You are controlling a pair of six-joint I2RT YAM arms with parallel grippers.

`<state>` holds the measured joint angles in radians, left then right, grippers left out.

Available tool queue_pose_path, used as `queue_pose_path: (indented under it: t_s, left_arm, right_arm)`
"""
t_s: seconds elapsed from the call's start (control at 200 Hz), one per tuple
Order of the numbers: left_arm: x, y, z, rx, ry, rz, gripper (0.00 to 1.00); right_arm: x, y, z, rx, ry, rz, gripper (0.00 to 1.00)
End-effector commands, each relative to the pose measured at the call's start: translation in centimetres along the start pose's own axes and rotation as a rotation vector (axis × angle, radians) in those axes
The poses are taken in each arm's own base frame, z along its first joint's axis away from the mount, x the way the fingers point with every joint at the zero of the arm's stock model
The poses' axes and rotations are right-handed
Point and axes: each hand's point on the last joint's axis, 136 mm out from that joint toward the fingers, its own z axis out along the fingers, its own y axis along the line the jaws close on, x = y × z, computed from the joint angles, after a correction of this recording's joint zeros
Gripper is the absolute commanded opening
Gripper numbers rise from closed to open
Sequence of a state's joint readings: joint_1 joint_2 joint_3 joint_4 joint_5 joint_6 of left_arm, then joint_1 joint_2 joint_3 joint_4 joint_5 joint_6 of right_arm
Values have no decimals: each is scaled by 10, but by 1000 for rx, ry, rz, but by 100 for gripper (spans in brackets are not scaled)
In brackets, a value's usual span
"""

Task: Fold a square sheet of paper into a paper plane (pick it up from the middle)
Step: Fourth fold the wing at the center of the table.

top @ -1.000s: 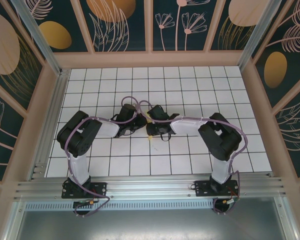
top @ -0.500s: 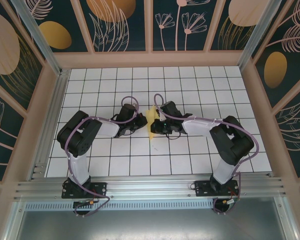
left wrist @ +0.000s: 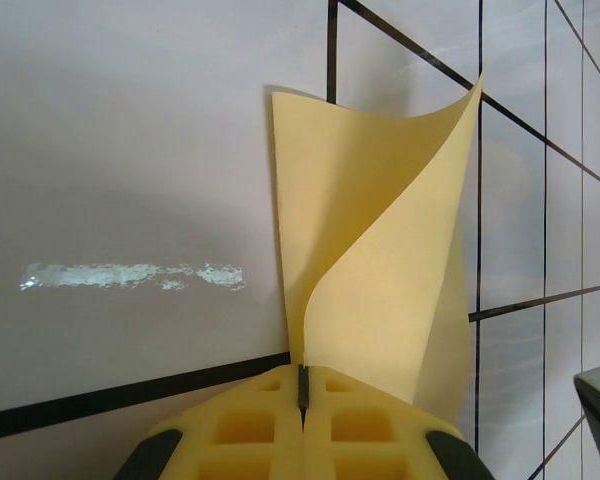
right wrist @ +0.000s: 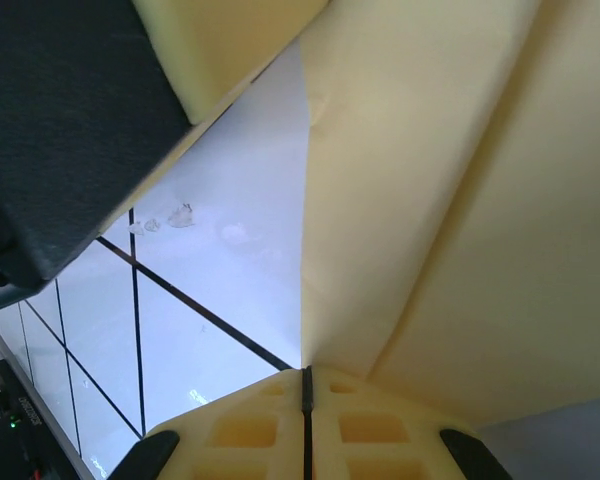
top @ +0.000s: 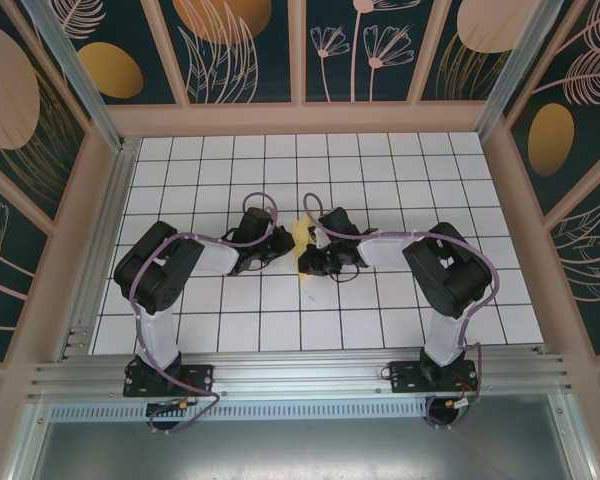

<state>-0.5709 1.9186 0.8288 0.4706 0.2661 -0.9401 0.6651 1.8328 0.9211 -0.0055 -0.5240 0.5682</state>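
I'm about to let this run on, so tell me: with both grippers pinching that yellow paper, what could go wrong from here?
Tearing: the left gripper and right gripper are both shut on the same thin paper, close together, so pulling apart could rip it.
Stray crease: the paper curls loosely above the left pads, so pressing it down now might fold it off-line.
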Motion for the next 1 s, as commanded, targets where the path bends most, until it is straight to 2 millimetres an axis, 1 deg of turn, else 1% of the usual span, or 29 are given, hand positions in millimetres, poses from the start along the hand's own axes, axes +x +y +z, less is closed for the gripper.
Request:
queue_pose_path:
  t_s: [0.0,0.1,0.225,0.38,0.46,0.711,0.921,0.996]
  left_arm:
    - [9,25,10,-71,28,-27,0]
    - [8,24,10,-69,28,-25,0]
    - [9,24,11,-68,30,-25,0]
    - [10,26,12,-71,35,-29,0]
    - [10,27,12,-73,37,-30,0]
    - [11,27,13,-78,40,-27,0]
    - [11,29,14,-85,42,-30,0]
    - [11,29,14,-83,43,-29,0]
  right_arm:
    - [-6,6,1,-28,4,7,8]
    - [-8,6,-2,-23,-6,6,8]
    - [-15,15,-6,-49,-19,-9,9]
    - [-20,17,-1,-49,-7,-18,9]
    - [-18,13,2,-33,7,-13,10]
    - [-3,-5,10,30,63,12,11]
    - [4,-8,10,35,79,13,12]
    - [5,-6,11,20,84,12,13]
